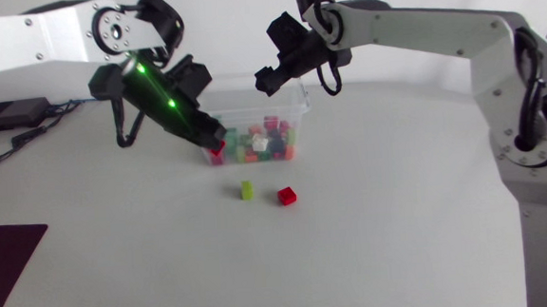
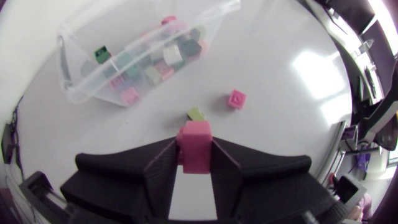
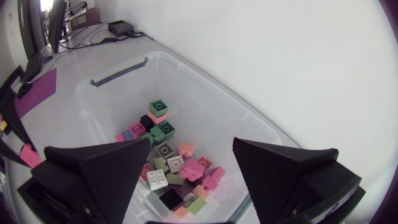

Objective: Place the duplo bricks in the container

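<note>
A clear plastic container [image 1: 300, 97] with several coloured duplo bricks stands at the back middle of the table. My left gripper [image 1: 216, 144] hovers at its front left corner, shut on a pink-red brick [image 2: 196, 149]. Ahead of that gripper a green brick [image 2: 196, 114] and a red brick [image 2: 236, 99] lie on the table; they are the green brick [image 1: 246, 189] and red brick [image 1: 287, 196] in front of the container. My right gripper [image 1: 271, 77] hangs open over the container [image 3: 205, 93], nothing between its fingers [image 3: 93, 174]. A pink brick [image 3: 193, 169] lies on the pile below.
A black device [image 1: 9, 114] with cables sits at the back left of the table. A dark purple mat [image 1: 5, 270] covers the front left corner. White tabletop stretches around the two loose bricks.
</note>
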